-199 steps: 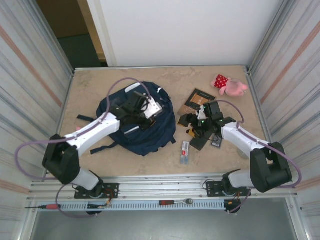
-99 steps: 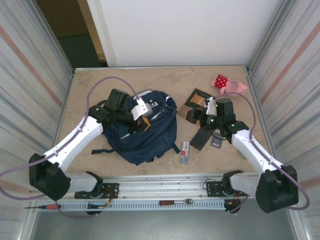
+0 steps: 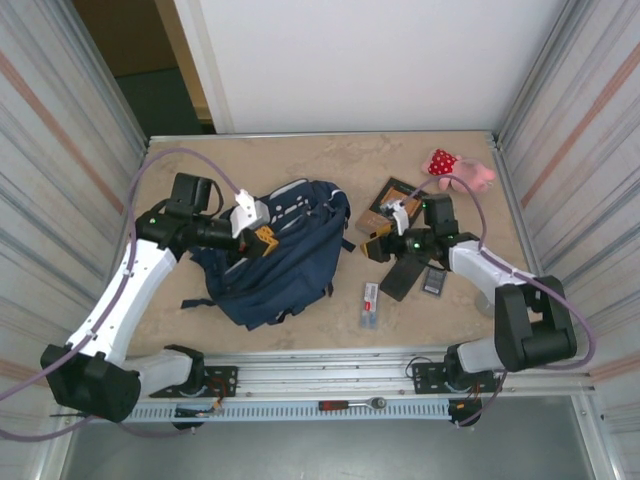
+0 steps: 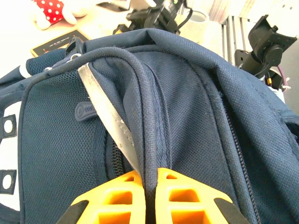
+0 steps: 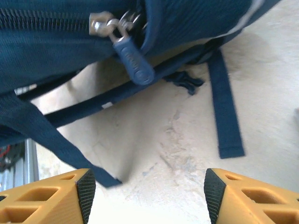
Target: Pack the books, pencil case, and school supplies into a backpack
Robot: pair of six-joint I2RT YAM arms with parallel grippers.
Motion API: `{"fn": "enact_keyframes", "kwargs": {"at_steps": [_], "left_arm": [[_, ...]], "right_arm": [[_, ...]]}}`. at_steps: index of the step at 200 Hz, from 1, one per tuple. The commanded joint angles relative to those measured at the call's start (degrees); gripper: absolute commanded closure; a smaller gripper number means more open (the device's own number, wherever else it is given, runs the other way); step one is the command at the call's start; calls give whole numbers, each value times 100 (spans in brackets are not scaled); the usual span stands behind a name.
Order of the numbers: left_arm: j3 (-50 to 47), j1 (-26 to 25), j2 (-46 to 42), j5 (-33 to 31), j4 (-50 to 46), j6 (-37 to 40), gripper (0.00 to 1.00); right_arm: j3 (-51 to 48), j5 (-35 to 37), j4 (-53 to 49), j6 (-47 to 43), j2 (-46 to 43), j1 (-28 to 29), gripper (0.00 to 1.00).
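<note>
The navy backpack point(image 3: 285, 265) lies left of centre, and its top is pulled up towards the left. My left gripper point(image 3: 260, 240) is shut on the backpack's navy fabric edge point(image 4: 140, 93); in the left wrist view the orange fingers point(image 4: 187, 196) pinch it. My right gripper point(image 3: 374, 247) is open and empty just above the table, beside the backpack's right edge. A zipper pull point(image 5: 134, 59) hangs ahead of it. The book point(image 3: 397, 198) lies behind the right arm. The black pencil case point(image 3: 402, 279), grey calculator point(image 3: 433, 283) and white pack point(image 3: 370, 301) lie near it.
A pink plush toy point(image 3: 457, 170) sits at the back right. Loose backpack straps point(image 5: 225, 107) trail across the table in front of my right gripper. Corrugated walls close in both sides. A metal rail point(image 3: 330, 385) runs along the near edge.
My left gripper has drawn the fabric edge leftward, dragging the backpack's top with it. My right gripper has swung left to the backpack's edge, and its jaws have narrowed somewhat.
</note>
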Motion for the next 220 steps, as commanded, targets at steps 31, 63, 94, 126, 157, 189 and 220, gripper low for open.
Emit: {"fn": "enact_keyframes", "kwargs": {"at_steps": [31,63,94,126,157,189,220], "left_arm": [[317,9,-65,929,15,575,100],[273,25,-57,872,9,635,100],[175,33,-56,434,195,447,100],[63,-92,-81,-592,514,163,100],[-59,-320,-116,-1528,803,-23,100],[-168,-849,38,-3007,1367,-538,100],[-98,-1217,381,-3954,1842,-1177,100]], "right_arm": [[835,-301,450,-750,947,364,39],[955,-553,374,-870,1058,373,51],[896,-583,88,-954,835,356,83],[926,-543,-296,-769,553,312,100],[946,-468,-661,-713,254,327,100],[1056,-122,-1523,-767,-157,590,100],[1101,50,-2237,-779,-494,849,100]]}}
